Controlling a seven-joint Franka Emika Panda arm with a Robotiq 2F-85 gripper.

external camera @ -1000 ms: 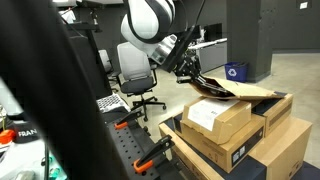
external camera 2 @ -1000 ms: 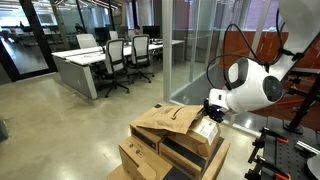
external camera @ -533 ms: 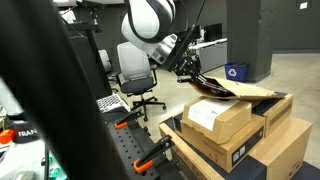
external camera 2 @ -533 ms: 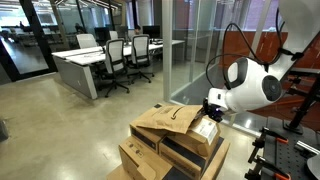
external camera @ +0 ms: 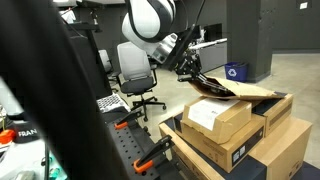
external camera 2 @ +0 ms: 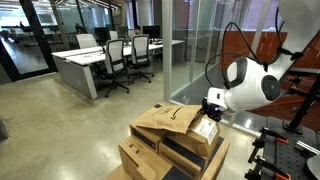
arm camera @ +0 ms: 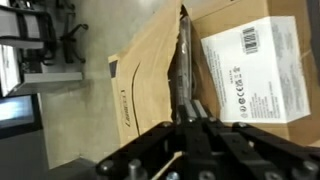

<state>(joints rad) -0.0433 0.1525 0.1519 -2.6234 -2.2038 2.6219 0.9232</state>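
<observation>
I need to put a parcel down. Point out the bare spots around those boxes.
Bare: the floor between the box stack and the desks. Crowded: the stack's top, covered by the brown paper bag, the labelled box and the gripper reaching into the bag.

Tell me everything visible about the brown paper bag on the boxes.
The brown paper bag is flat, creased kraft paper with faint dark printing near one edge. It lies on top of the stacked cardboard boxes, beside a white-labelled box. Its dark open edge faces the gripper, whose shut jaws reach into the opening.
</observation>
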